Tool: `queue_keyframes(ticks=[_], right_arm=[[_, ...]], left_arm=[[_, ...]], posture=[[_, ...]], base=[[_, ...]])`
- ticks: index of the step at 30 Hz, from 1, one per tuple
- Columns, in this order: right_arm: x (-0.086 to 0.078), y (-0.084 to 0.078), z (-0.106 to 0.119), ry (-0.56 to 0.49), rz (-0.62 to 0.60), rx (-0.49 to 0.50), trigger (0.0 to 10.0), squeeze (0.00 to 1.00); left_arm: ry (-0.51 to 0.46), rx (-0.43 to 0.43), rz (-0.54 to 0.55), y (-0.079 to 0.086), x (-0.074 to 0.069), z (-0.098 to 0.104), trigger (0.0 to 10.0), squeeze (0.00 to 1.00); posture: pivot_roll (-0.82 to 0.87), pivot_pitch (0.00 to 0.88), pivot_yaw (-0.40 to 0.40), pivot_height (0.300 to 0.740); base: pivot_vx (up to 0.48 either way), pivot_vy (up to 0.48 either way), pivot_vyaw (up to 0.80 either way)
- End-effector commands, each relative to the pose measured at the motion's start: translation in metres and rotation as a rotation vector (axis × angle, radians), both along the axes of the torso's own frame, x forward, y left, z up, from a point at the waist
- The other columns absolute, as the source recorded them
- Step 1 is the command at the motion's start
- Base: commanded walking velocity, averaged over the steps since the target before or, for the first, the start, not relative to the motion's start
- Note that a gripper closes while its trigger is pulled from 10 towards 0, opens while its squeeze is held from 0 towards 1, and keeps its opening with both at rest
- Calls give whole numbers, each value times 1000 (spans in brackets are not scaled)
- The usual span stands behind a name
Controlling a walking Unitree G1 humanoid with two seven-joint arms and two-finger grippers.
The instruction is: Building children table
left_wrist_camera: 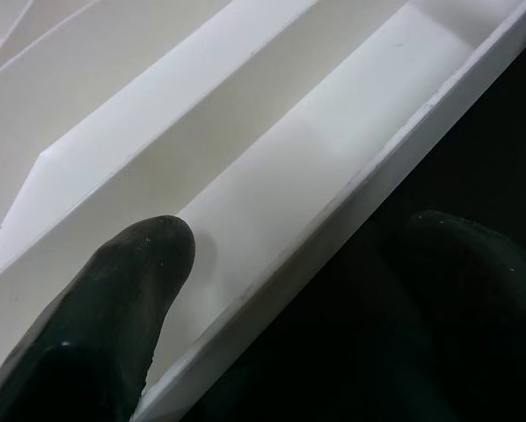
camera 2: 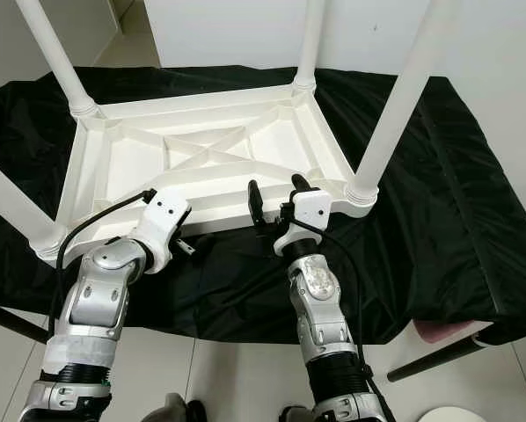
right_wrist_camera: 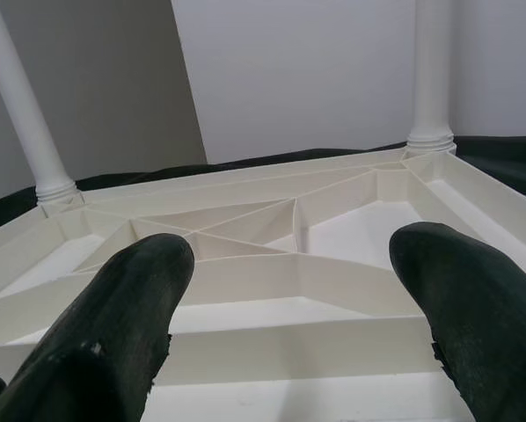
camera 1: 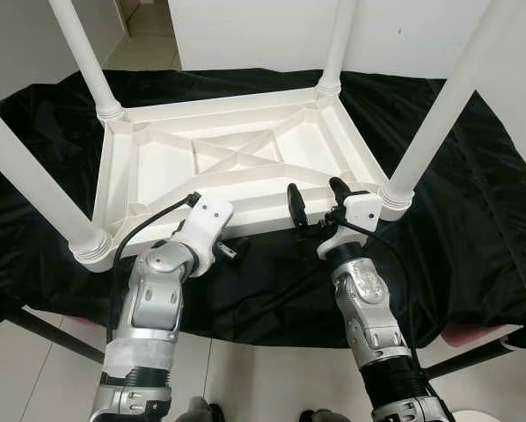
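Looking down through the left eye view, we see the white children's table [camera 1: 237, 163] lying upside down on a worktop draped in black cloth [camera 1: 474, 220], its four legs [camera 1: 87, 61] standing up from the corners. Our left hand [camera 1: 230, 249] sits at the table's near rim, left of the middle, and our right hand [camera 1: 316, 200] rises at the same rim close to the near right corner, its two black fingers apart. The right eye view gives the same layout, with pale floor tiles [camera 2: 245, 378] below the worktop's edge. From the left wrist view, one finger [left_wrist_camera: 113, 308] lies inside the rim [left_wrist_camera: 333, 220] on the white underside and the other over the black cloth, so the hand straddles the rim, spread. From the right wrist view, the fingers [right_wrist_camera: 113, 325] stand wide apart before the ribbed underside, holding nothing.
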State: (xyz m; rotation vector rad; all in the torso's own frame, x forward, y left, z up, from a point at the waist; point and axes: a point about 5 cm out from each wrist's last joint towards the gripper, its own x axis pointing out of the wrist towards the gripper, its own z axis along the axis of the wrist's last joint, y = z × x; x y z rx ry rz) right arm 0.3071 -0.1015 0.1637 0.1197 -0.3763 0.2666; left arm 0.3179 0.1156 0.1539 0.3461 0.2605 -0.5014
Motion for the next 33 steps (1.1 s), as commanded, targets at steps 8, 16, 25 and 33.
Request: queue_keyframes(ticks=[8,16,25,33], right_arm=[[-1,-1,1,8,-13,-8,10000,0],[-1,-2,2,9,-21,-8,10000,0],[2,-1,4,8,-27,-4,10000,0],[3,-2,5,4,-32,-4,10000,0]], left_arm=[[-26,71,351,18,16,-6,10000,0],[-42,25,362,18,19,0,8549,0],[-55,29,363,22,20,2,0,0],[-61,32,355,20,21,3,78,0]], posture=[[-120,108,63,740],[-122,114,62,740],[-119,114,63,740],[-119,113,67,740]], base=[[0,0,0],[0,0,0],[0,0,0],[0,0,0]])
